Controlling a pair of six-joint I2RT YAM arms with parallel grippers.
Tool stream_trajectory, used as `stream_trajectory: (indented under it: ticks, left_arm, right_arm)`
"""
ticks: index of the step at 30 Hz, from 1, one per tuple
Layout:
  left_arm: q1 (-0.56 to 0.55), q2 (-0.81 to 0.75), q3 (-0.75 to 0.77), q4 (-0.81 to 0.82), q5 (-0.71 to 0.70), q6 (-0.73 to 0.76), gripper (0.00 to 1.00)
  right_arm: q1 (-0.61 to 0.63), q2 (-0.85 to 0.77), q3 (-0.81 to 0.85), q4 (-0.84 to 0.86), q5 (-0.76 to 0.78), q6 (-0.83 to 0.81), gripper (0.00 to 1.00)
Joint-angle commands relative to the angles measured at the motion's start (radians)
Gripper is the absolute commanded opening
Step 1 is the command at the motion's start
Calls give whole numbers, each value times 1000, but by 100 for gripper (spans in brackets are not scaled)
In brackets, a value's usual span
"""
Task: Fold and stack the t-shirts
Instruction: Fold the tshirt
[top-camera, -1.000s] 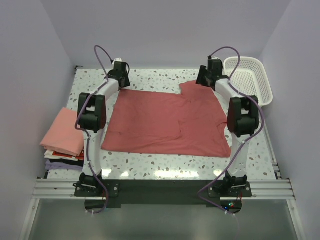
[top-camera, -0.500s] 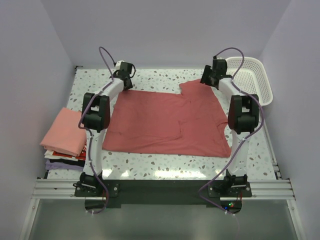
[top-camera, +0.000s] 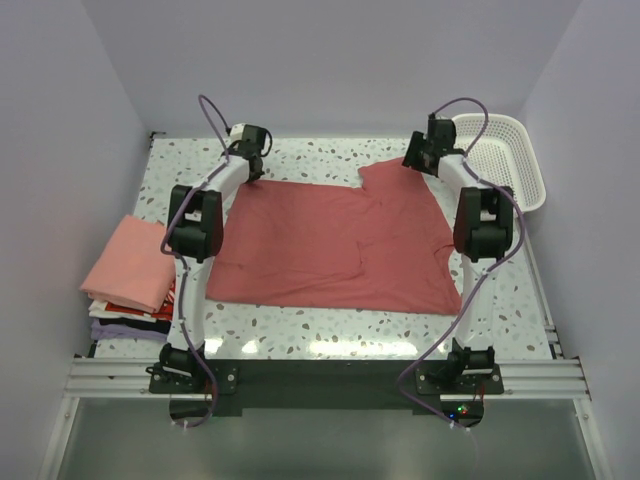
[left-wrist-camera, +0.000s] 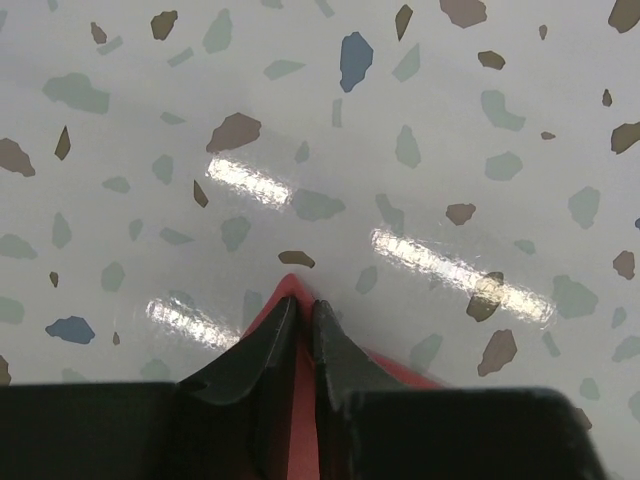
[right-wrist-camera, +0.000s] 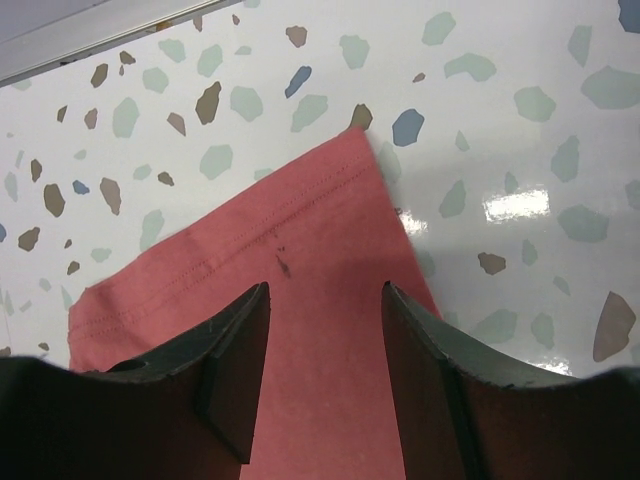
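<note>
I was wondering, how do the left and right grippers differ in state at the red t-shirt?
The left gripper is shut, pinching a corner of the red t-shirt; the right gripper is open, fingers spread wide. Only a sliver of cloth shows at the left gripper's tips; a broad stretch of hemmed sleeve shows between the right gripper's fingers, not clamped. Both are at the shirt's far edge.

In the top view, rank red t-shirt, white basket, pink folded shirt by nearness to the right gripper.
1. Dusty brick-red cotton t-shirt: sleeve under the right gripper.
2. White plastic lattice basket: just right.
3. Salmon-pink folded tee: far left.
</note>
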Motion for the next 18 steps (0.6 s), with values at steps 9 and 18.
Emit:
stream_trajectory:
  ticks: [9, 18]
  left_arm:
    - [-1, -59, -99, 60, 12, -22, 0]
    - [1, -76, -119, 82, 26, -20, 0]
  right_arm:
    - [-28, 126, 184, -42, 63, 49, 54]
    - [-20, 209, 259, -62, 35, 81, 52]
